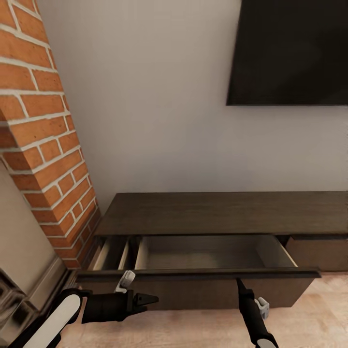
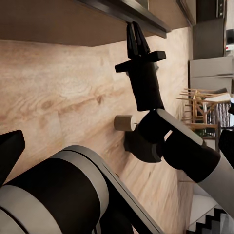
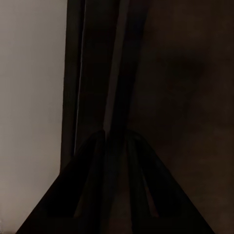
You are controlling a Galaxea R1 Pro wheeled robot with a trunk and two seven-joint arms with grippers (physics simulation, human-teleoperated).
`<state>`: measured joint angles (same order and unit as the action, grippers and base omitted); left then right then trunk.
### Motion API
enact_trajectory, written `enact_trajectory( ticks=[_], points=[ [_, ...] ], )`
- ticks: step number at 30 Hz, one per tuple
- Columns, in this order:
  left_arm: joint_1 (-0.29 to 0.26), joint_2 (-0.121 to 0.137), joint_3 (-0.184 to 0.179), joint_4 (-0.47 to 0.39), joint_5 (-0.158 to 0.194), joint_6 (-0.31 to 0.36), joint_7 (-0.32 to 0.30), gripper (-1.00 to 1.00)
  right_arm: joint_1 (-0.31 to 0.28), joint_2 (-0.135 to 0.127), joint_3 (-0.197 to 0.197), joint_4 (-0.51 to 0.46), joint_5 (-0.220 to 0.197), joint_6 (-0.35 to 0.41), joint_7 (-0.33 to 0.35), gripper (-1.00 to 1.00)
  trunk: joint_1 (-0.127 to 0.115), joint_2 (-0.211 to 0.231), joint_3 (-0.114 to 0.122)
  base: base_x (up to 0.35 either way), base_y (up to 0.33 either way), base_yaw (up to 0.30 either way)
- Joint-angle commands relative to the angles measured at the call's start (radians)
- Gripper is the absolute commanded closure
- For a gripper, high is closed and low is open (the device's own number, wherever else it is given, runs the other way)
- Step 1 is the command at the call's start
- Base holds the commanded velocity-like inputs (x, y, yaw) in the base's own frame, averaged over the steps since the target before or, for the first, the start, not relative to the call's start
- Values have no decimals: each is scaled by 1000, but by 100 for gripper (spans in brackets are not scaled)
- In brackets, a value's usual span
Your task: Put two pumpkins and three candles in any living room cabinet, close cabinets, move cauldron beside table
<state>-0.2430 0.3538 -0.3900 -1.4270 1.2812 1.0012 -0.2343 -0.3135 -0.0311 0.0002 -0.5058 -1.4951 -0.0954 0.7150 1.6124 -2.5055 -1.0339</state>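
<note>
The long dark brown cabinet [image 1: 222, 212] stands against the wall. Its wide left drawer [image 1: 208, 251] is pulled out, and the part of the pale beige inside that I see holds nothing. My right gripper [image 1: 240, 285] is partly open, with its fingertips on either side of the top edge of the drawer front [image 1: 193, 275]; the left wrist view shows the right gripper [image 2: 138, 36] at that edge too. My left gripper [image 1: 147, 299] hangs open in front of the drawer front, over the floor, holding nothing. A candle stands on the floor behind my right arm, with what looks like the cauldron beside it; the pumpkins, other candles and coffee table are out of view.
A brick column [image 1: 43, 145] rises close on the left, with a hearth edge [image 1: 29, 290] below it. A black TV [image 1: 290, 48] hangs above the cabinet. A shut drawer front [image 1: 319, 253] lies to the right. Wood floor [image 2: 58, 92] stretches towards distant dining chairs [image 2: 200, 100].
</note>
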Motion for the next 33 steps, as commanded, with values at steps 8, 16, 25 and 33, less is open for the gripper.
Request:
enact_trajectory(
  ticks=[8, 16, 25, 33],
  points=[
    [-1, 1, -1, 0, -9, 0, -9, -100, -1, 0, 7, -5, 4, -3, 31, 100, -1, -1, -1, -149, 0, 0],
    [-1, 1, -1, 0, -9, 0, -9, -100, -1, 0, 7, -5, 4, -3, 31, 100, -1, -1, -1, -142, 0, 0],
    [-1, 1, -1, 0, -8, 0, -9, -100, -1, 0, 7, -5, 4, -3, 31, 100, -1, -1, -1, -11, 0, 0],
    [-1, 1, -1, 0, -9, 0, -9, -100, -1, 0, 7, -6, 4, -3, 31, 100, -1, -1, -1, -79, 0, 0]
  ],
)
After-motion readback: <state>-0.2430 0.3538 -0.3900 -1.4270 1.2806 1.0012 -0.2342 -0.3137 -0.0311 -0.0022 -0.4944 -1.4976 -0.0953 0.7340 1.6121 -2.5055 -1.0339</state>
